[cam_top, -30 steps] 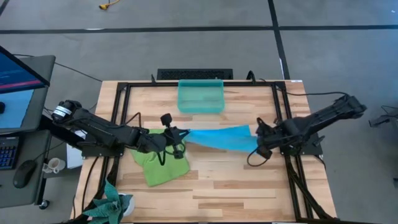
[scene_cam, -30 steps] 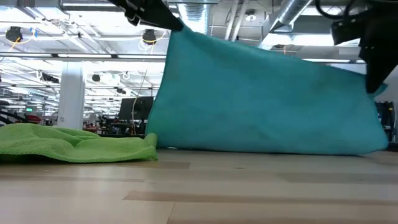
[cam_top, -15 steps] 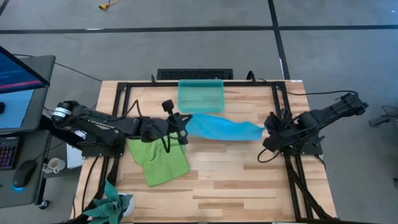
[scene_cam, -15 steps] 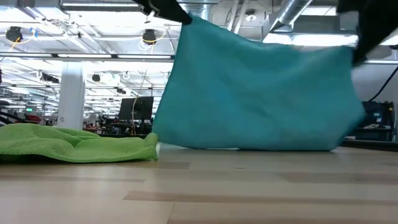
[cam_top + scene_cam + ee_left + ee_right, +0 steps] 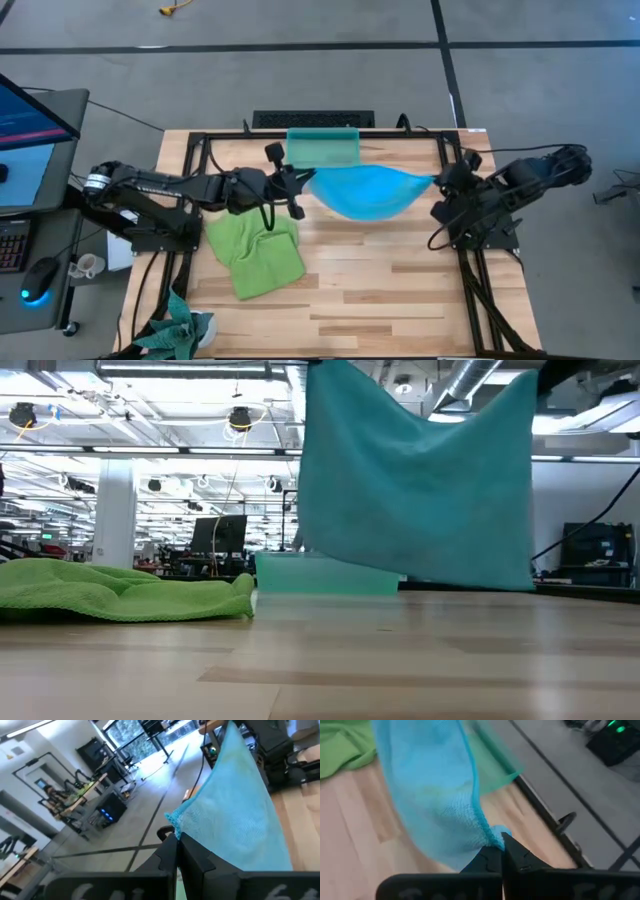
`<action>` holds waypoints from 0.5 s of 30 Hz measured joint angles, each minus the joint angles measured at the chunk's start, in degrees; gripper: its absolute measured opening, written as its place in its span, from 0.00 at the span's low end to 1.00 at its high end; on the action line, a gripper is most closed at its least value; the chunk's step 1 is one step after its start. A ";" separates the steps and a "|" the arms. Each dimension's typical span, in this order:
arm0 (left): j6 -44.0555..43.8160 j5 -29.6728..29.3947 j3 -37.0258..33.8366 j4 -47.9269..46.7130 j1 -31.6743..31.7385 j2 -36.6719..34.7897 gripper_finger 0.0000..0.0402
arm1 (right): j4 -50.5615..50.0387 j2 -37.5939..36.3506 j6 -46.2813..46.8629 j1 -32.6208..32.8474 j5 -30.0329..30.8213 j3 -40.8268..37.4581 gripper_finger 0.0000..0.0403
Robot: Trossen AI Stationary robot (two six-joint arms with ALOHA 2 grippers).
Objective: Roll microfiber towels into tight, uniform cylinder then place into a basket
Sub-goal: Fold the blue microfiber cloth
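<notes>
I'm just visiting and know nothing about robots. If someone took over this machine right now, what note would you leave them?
Left gripper: shut on one corner of the blue towel.
Right gripper: shut on the opposite corner.
The blue towel hangs spread between them, off the table, just in front of the basket.
Green towel lies crumpled on the table, near the left arm.
Done: nothing rolled, nothing visible in the basket.
Left: lay flat, roll and basket both towels.

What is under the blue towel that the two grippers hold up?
The blue towel hangs off the table, with a gap under its hem. Behind it, part of the basket shows at its lower edge; the rest is covered. The green towel lies aside.
</notes>
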 joint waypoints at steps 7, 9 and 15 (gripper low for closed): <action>3.90 6.52 0.00 -6.11 4.60 0.00 0.00 | -2.27 0.00 -0.04 -1.04 2.20 1.79 0.01; 5.02 8.83 0.00 -7.53 5.86 0.00 0.00 | -3.38 0.00 0.33 -1.05 3.72 1.79 0.01; 5.51 14.06 0.00 -10.58 9.57 0.02 0.00 | -3.42 0.23 1.25 -1.05 7.99 1.79 0.01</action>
